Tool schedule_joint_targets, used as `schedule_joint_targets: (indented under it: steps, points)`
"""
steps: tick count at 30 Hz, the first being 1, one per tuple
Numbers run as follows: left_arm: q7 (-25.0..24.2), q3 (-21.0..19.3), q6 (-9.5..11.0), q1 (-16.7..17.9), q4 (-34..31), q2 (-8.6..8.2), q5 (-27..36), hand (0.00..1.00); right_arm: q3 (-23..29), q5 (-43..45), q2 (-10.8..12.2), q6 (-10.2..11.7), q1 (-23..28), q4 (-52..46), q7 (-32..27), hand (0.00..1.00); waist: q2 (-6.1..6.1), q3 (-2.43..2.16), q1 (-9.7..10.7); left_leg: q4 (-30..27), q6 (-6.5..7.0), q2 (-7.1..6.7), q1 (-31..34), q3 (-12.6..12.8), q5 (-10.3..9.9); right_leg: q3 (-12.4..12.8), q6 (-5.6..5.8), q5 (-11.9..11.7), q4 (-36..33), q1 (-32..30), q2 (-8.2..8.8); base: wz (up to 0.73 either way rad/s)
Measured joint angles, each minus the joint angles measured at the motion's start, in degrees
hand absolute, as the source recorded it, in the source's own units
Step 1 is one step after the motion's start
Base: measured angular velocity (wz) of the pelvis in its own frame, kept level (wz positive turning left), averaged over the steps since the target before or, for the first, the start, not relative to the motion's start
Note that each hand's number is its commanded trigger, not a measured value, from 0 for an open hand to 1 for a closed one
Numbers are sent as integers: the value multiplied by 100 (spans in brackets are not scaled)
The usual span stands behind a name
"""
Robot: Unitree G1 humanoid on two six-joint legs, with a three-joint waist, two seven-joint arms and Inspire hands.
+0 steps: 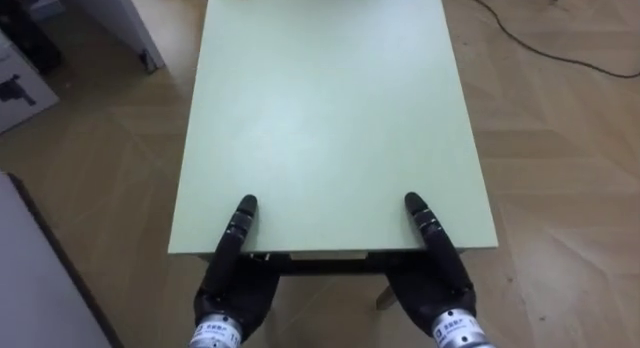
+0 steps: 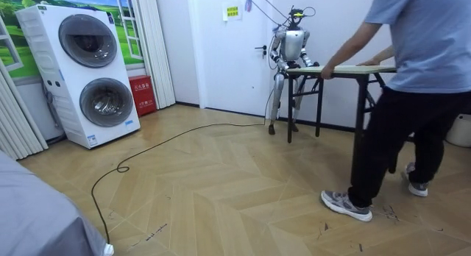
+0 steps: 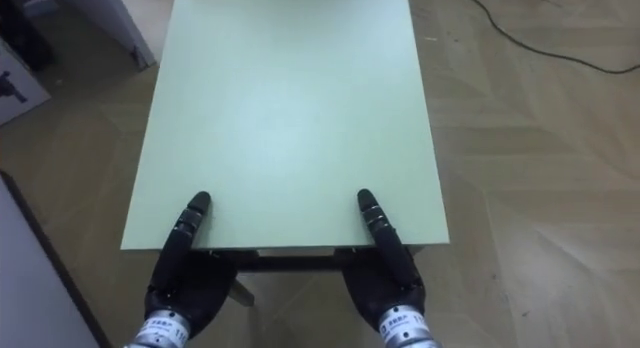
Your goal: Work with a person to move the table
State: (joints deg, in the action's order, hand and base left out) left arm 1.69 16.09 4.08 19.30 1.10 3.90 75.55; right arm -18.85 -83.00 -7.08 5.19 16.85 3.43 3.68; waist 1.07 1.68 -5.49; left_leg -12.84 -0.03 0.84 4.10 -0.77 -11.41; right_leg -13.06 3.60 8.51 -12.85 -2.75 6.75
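Table (image 1: 320,108) manned at 2 ends; carry under way.
Left hand (image 1: 232,288), right hand (image 1: 435,280) on near edge; both grip it; person (image 2: 412,87) holds far end.

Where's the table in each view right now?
Left eye view: table fills the centre, stretching ahead.
Right eye view: table centre, slightly left.
Room view: table upper right, person at its end.
Shared landmark: left hand and right hand at its near edge.
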Motion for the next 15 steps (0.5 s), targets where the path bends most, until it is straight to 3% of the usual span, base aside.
schedule_joint_targets:
  steps: [5,7,8,9,10,11,13,14,15]
  points:
    - [15,4,1,3,-40,4,0,100,-15,-40,-27,28,-16,-1,5,100,-25,-1,-89,-68,-9,-7,111,-226,8,-124,0,0,36,149,-18,52]
    - [25,14,1,2,-41,11,-13,100,-16,-38,-19,34,12,0,15,100,-14,4,-26,-94,-26,-22,119,-620,37,-372,-23,32,-212,179,-3,82]
    - [44,64,6,2,-49,18,-19,100,-3,-39,-25,33,43,23,16,100,8,14,69,-158,-34,17,141,-1037,55,-376,-104,204,-465,50,-44,107]
    - [52,88,17,-14,-80,115,27,100,-4,-46,12,15,42,26,21,100,-29,-4,134,-230,-58,-29,250,-1263,61,-91,-207,250,-58,-20,-232,108]
    - [52,95,17,-47,-81,154,58,100,-9,-54,8,14,30,16,25,100,-63,-6,168,-264,-66,-93,322,-1300,64,-29,-221,132,162,-67,-287,112]
    - [113,109,15,-92,-61,164,90,100,-6,-112,-59,27,-1,21,25,100,19,-17,263,-283,-118,-161,416,-1187,83,-172,-277,130,137,-49,-262,115]
    - [118,142,15,-99,-71,160,77,100,-18,-236,-98,25,-14,34,26,100,59,-15,393,-208,-56,7,505,29,230,-504,-271,135,122,56,-216,117]
    - [154,153,15,-125,-71,178,33,100,-27,-298,-93,27,8,37,26,100,48,-8,453,-167,4,178,520,902,302,-624,-271,136,122,134,-213,112]
    - [192,165,12,-147,-70,205,42,100,-33,-314,-94,27,12,36,26,100,32,-1,488,-164,27,266,541,1294,357,-583,-270,136,122,171,-231,109]
